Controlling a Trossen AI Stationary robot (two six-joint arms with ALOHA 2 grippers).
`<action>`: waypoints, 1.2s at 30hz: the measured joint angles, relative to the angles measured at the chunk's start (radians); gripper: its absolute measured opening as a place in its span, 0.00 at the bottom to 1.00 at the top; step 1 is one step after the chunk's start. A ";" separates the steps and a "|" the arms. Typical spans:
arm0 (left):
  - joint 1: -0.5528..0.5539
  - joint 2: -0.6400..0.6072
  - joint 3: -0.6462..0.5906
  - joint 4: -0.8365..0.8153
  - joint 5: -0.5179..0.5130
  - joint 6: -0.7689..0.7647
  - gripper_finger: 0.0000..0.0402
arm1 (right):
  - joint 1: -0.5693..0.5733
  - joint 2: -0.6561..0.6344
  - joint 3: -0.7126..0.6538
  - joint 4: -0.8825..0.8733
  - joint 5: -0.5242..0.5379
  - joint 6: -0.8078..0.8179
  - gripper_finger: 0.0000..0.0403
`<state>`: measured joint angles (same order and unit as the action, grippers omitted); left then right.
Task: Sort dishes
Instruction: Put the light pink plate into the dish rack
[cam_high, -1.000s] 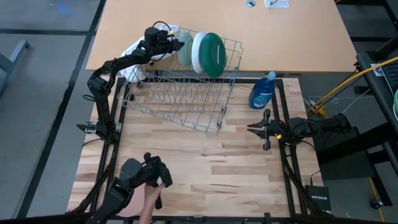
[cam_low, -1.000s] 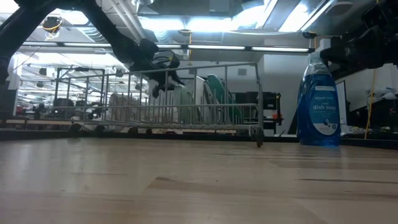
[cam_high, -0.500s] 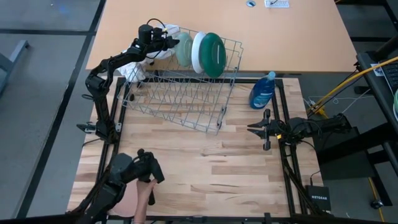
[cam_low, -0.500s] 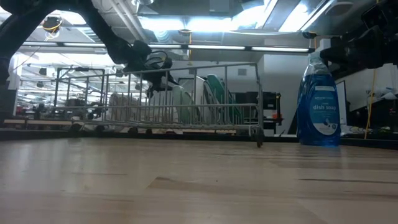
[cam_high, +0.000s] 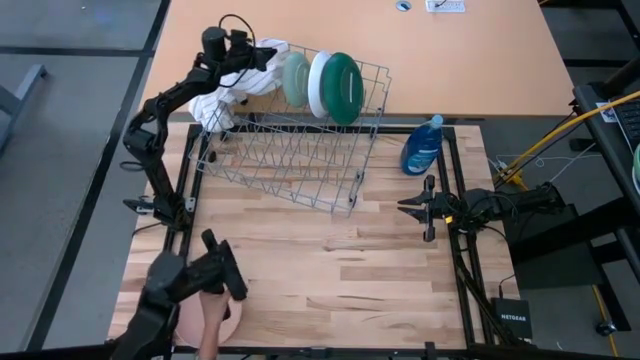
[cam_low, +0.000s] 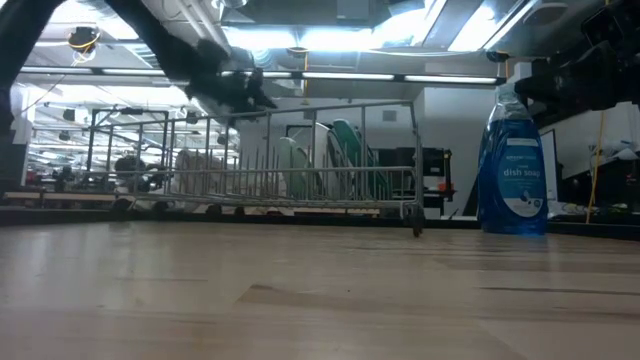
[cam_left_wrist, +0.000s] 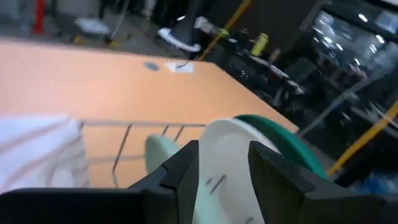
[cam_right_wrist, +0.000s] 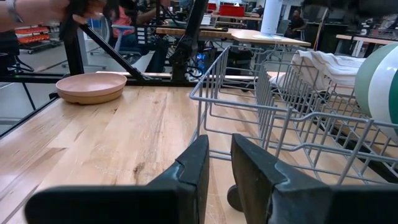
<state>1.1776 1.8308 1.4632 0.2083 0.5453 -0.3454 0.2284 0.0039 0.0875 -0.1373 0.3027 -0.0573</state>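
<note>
Three plates stand racked in the grey wire dish rack (cam_high: 300, 140) at the high view's upper centre: the pale sage green plate (cam_high: 294, 78), white plate (cam_high: 322, 84) and dark green plate (cam_high: 345, 88). The left gripper (cam_high: 246, 58) hovers empty at upper left; the right gripper (cam_high: 412, 207) waits mid-right.

The left wrist view shows open fingers (cam_left_wrist: 186, 165).

The right wrist view shows nearly closed, empty fingers (cam_right_wrist: 196, 163) and the pink plate (cam_right_wrist: 91, 86) unracked. Sorting seems over half done.
</note>
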 joint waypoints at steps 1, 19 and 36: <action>-0.003 -0.020 0.000 -0.015 0.015 0.033 0.32 | 0.000 0.000 0.000 0.000 0.000 0.000 0.18; -0.344 -0.415 0.001 -0.862 0.041 0.587 0.32 | 0.000 0.000 0.000 0.000 0.000 0.000 0.18; -1.120 -0.486 0.001 -1.476 -0.470 -0.048 0.32 | 0.000 0.000 0.000 0.000 0.000 0.000 0.18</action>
<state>0.0572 1.3451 1.4639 -1.2675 0.0748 -0.3934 0.2287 0.0040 0.0875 -0.1371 0.3027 -0.0574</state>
